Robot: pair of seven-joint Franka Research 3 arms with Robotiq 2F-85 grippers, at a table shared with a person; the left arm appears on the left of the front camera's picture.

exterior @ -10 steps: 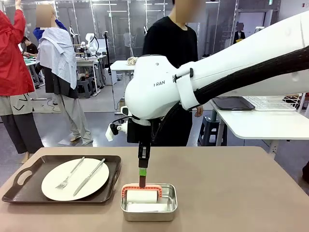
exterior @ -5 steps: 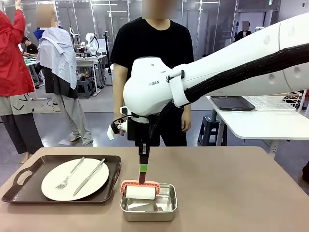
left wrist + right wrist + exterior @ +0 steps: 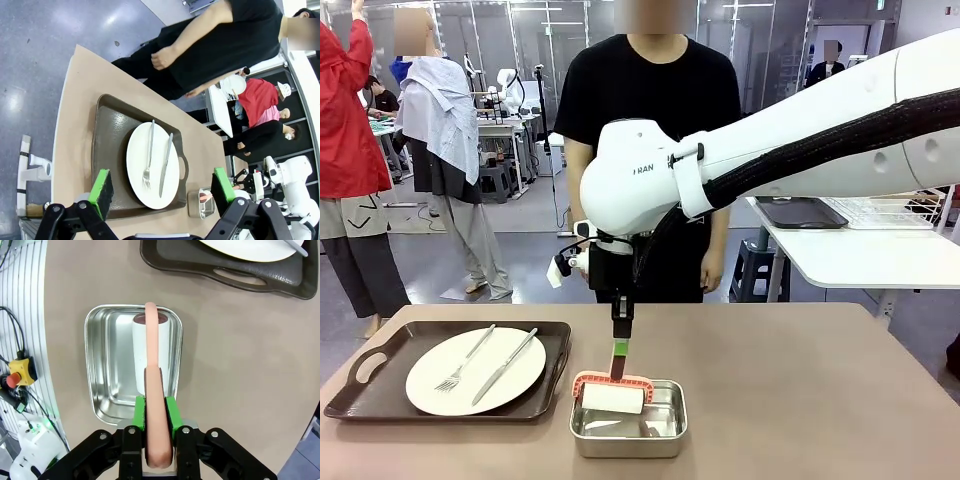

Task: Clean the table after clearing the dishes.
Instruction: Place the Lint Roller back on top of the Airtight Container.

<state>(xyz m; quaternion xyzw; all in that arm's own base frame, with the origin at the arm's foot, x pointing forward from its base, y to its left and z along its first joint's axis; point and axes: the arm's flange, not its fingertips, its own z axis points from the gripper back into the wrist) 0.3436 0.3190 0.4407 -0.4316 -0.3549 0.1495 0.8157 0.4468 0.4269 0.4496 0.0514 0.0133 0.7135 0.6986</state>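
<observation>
At the near edge of the table (image 3: 800, 400) you see the steel pan (image 3: 578, 436). The roller (image 3: 612, 398) is over it, its handle pinched by the right gripper (image 3: 618, 352). Near the left corner, the tray (image 3: 360, 385) carries plate (image 3: 525, 378), fork (image 3: 465, 360) and knife (image 3: 505, 365). The left gripper (image 3: 162, 187) above has its jaws spread. A person (image 3: 650, 90) stands at the far edge.

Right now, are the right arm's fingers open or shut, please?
Shut: both green fingers press the lint roller's pink handle over the steel pan.
</observation>
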